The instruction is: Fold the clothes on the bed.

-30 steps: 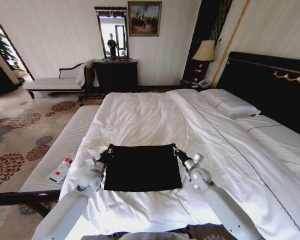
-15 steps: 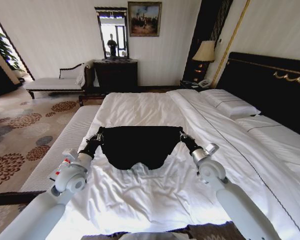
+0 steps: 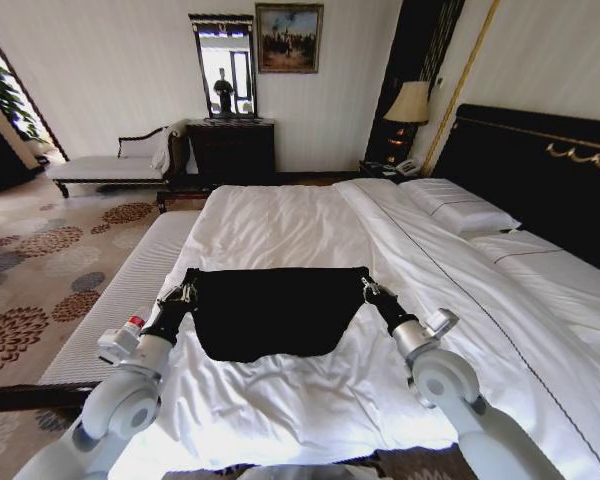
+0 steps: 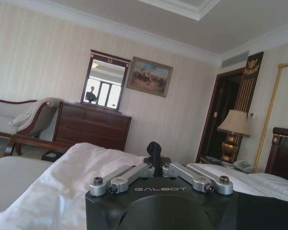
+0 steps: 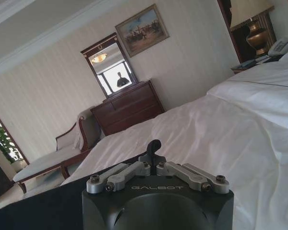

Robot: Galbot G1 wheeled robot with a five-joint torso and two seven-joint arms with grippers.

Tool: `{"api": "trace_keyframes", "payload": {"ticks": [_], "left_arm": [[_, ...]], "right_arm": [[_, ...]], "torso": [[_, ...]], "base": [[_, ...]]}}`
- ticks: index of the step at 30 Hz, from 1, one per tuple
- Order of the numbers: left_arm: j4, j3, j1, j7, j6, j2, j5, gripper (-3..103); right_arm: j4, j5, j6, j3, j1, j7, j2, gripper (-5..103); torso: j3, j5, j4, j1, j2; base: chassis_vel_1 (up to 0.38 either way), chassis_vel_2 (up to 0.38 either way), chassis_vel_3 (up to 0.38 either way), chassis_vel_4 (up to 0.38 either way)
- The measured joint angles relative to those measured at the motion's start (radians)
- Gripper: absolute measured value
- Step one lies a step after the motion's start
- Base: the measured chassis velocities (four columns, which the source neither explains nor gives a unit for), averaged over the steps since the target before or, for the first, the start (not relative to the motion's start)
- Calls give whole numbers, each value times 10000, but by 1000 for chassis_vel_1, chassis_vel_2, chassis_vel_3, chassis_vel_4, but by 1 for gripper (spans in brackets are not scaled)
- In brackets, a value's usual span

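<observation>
The clothes [image 3: 275,310] are a black shirt, held stretched between my two grippers over the white bed [image 3: 280,215]. No lettering shows on it. My left gripper [image 3: 187,292] is shut on its far left corner and my right gripper [image 3: 368,290] on its far right corner. The shirt's near edge sags in a curve onto the sheet. In the left wrist view the left gripper [image 4: 154,149] is pinched tight above the white duvet [image 4: 62,177]. In the right wrist view the right gripper [image 5: 155,147] is also pinched, and the black cloth [image 5: 38,211] trails beside it.
A narrow white-cushioned bench [image 3: 120,295] runs along the bed's left side, with a red-capped bottle [image 3: 133,323] on it by my left arm. Pillows [image 3: 460,210] and a dark headboard [image 3: 540,170] are on the right. A dresser [image 3: 230,150] and chaise [image 3: 110,165] stand by the far wall.
The shirt lay flat on the bed a second ago. Both grippers lifted it by its far corners, carried it away from me, and now hold it raised.
</observation>
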Motion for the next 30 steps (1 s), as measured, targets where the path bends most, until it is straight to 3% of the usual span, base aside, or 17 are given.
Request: {"api": "trace_keyframes", "payload": {"ticks": [5,9,13,17,18,20,23,28,30], "left_arm": [[-904,-116,1713,187,-239,-651,760,1],[-1241,24,2152,0,-159,-790,957,1],[-1242,102,2027,-250,100,-840,708,1],[-246,494,827,-675,466,-774,359,1],[472,807,121,-807,685,-756,232,1],[687,890,-60,-831,724,-757,229,1],[2923,1660,-1760,-976,903,-869,128,1],[4437,2354,-3225,-978,928,-952,-91,1],[5586,2964,-4467,-941,907,-999,-179,1]], "right_arm": [[1138,-618,-195,485,-1663,295,547,1],[1904,-461,-427,859,-2295,692,618,1],[2004,0,-650,1011,-2000,1037,567,1],[1059,257,-783,510,-977,1276,366,1],[158,293,-761,45,-327,1232,298,1],[-35,304,-750,-70,-183,1202,290,1],[-2367,264,-476,-1561,1458,946,268,1],[-4328,325,-222,-2765,3252,889,432,1],[-5640,296,-29,-3535,4331,817,679,1]], "torso": [[-1,3,-4,-3,0],[-1,1,-7,-3,1],[1,5,0,-2,1],[2,2,-4,-2,0],[3,3,-1,0,0],[4,2,0,1,-1],[7,3,-6,5,-3],[5,1,4,4,-3],[6,-1,-1,5,-3]], "base": [[0,0,0,0],[0,0,0,0],[0,0,0,0],[0,0,0,0],[0,0,0,0],[0,0,0,0],[0,0,0,0],[0,0,0,0],[0,0,0,0]]}}
